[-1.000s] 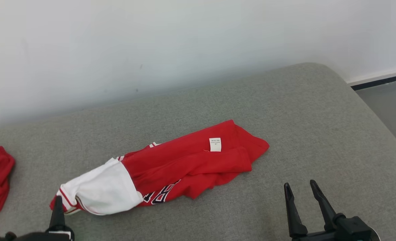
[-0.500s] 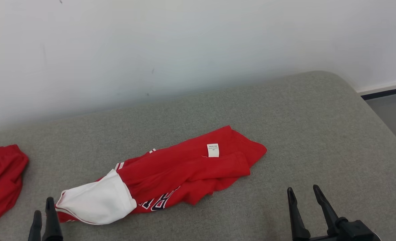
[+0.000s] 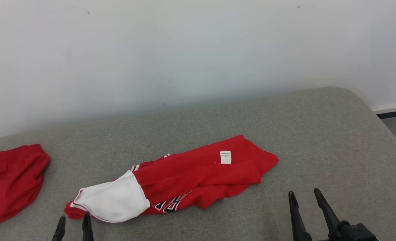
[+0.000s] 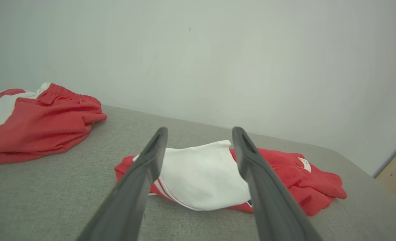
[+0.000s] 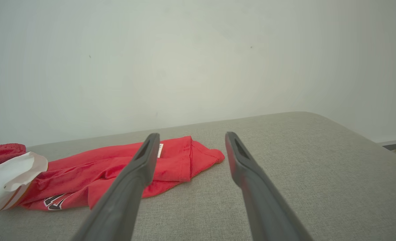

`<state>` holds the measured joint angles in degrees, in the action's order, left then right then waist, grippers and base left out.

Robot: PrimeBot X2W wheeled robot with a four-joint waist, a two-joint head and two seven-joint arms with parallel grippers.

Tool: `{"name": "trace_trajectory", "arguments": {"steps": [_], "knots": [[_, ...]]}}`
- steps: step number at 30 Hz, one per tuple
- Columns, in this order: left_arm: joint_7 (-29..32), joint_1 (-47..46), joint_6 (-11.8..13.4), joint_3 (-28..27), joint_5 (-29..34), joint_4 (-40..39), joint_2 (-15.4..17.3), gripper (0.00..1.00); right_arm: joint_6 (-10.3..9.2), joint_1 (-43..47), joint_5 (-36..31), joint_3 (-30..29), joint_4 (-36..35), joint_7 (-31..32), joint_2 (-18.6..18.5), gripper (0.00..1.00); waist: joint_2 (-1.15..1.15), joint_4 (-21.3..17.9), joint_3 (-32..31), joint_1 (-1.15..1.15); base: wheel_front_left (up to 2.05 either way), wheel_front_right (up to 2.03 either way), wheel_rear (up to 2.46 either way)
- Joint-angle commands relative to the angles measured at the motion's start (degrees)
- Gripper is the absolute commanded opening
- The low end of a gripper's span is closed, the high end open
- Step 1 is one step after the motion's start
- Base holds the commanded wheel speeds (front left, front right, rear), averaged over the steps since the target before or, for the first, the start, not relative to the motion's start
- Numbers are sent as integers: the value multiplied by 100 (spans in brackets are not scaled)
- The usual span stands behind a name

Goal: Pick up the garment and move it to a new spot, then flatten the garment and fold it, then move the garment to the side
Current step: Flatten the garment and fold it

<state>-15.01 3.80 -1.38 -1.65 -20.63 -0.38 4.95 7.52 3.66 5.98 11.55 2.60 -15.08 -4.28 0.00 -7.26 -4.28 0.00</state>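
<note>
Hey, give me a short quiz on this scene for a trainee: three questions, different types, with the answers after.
1. True or false: the left gripper is shut on the central garment.
2. The small white label sits on which part of that garment? A) red cloth B) white panel C) printed lettering
3. How many garments lie on the grey cushion?
Key: 1 false, its fingers stand open. 2 A. 3 two, counting the second garment at the robot's left.
</note>
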Motion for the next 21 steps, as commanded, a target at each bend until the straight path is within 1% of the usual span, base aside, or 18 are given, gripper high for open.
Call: {"name": "trace_trajectory", "arguments": {"steps": [1,6,9,13,20,21], "knots": [[-17,187,25,-86,206,-67,-62,100,-6,72,28,22,-5,0,-35,100,0,83,-92,0,0,0,0],[-17,412,-20,-38,923,-213,-156,100,-6,146,56,64,27,0,-45,100,0,144,-162,0,0,0,0],[-17,254,-90,138,1417,-108,-158,100,-6,164,68,80,58,0,-56,100,0,187,-176,0,0,0,0],[-18,-231,-182,455,1953,465,16,100,-6,129,88,138,118,0,-80,100,0,191,-159,0,0,0,0],[-18,-1501,-118,940,2648,1723,258,100,-6,-50,110,256,191,0,-162,100,0,92,62,0,0,0,0],[-18,-1501,-118,940,2648,1723,258,100,-6,-50,110,256,191,0,-162,100,0,92,62,0,0,0,0]]}}
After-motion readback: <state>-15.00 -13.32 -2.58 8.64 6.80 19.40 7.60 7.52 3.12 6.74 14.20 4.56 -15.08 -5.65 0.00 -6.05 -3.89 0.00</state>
